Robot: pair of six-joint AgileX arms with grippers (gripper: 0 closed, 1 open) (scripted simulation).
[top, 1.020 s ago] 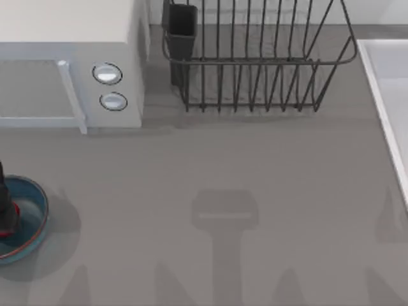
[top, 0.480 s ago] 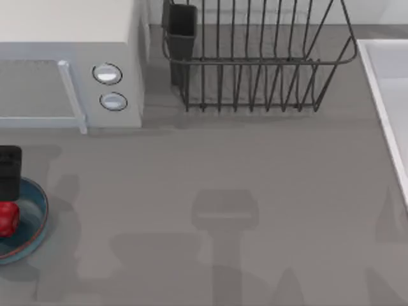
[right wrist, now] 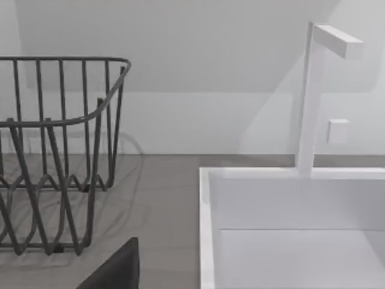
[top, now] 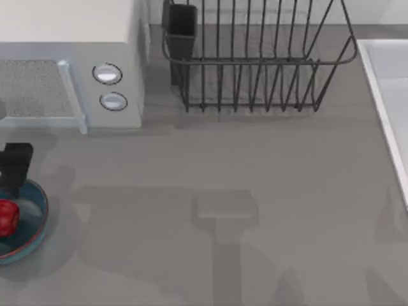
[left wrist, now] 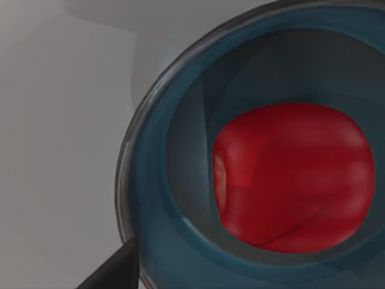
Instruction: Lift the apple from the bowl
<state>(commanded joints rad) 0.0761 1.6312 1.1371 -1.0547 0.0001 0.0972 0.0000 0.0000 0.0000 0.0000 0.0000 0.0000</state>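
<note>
The red apple (top: 6, 218) lies inside the teal bowl (top: 39, 220) at the table's far left edge. In the left wrist view the apple (left wrist: 293, 177) rests on the bowl's floor, ringed by the bowl's wall (left wrist: 150, 180), and nothing grips it. My left gripper (top: 13, 169) hangs just behind the bowl, towards the microwave, above and apart from the apple. One dark fingertip (left wrist: 114, 271) shows beside the bowl's rim, and the gripper looks open. A dark fingertip (right wrist: 117, 268) of my right arm's gripper shows in the right wrist view, holding nothing.
A white microwave (top: 70, 57) stands at the back left, close behind the bowl. A dark wire dish rack (top: 255, 57) sits at the back centre. A white sink (top: 389, 83) with a tap (right wrist: 310, 96) lines the right side.
My left gripper has drawn back from over the apple towards the microwave. The apple, half covered a second ago, now lies uncovered in the bowl.
</note>
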